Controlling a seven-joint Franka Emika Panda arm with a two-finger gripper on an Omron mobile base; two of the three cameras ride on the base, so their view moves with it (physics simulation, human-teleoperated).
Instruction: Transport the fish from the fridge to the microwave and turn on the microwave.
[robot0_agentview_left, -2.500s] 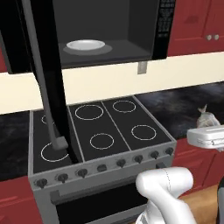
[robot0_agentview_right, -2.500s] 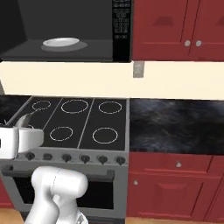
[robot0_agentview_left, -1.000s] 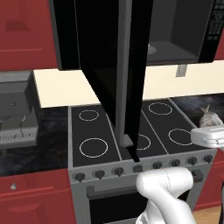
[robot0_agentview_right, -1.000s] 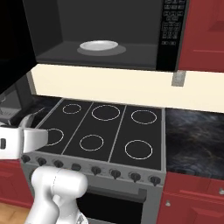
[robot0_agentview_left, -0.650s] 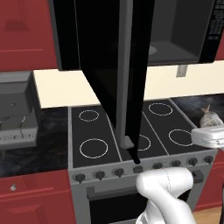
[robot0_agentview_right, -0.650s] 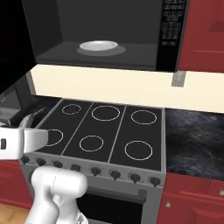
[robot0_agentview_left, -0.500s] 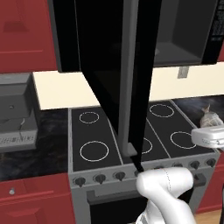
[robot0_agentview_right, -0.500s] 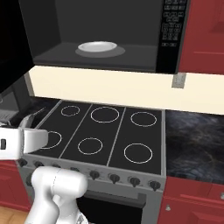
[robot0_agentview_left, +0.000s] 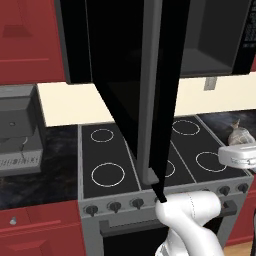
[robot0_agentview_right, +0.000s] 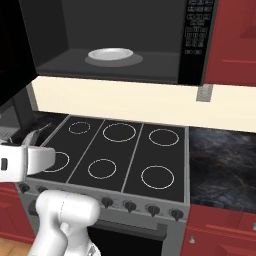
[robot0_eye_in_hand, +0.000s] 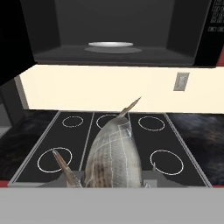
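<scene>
The fish (robot0_eye_in_hand: 112, 151), pale grey and mottled, sits between my gripper's (robot0_eye_in_hand: 112, 181) jaws with its pointed tail aimed at the microwave (robot0_eye_in_hand: 192, 30). The microwave hangs above the stove with its door (robot0_agentview_left: 145, 85) swung wide open; a white plate (robot0_agentview_right: 110, 53) lies inside the dark cavity. Its button panel (robot0_agentview_right: 196, 30) is on the right side. In the left base view the fish (robot0_agentview_left: 240, 134) rides above my white hand at the right edge; in the right base view the hand (robot0_agentview_right: 20, 162) is low at the left edge. The fridge is out of view.
A black cooktop (robot0_agentview_right: 120, 150) with several ring burners and a row of knobs (robot0_agentview_right: 130, 205) lies below the microwave. The open door juts out over the stove's left half. A grey appliance (robot0_agentview_left: 17, 130) stands on the dark counter to the left. Red cabinets (robot0_agentview_right: 235, 35) flank the microwave.
The whole picture has slid right and the stove has drawn a little nearer, so the base has moved. The fish stays held in the gripper, in the same place relative to the arm.
</scene>
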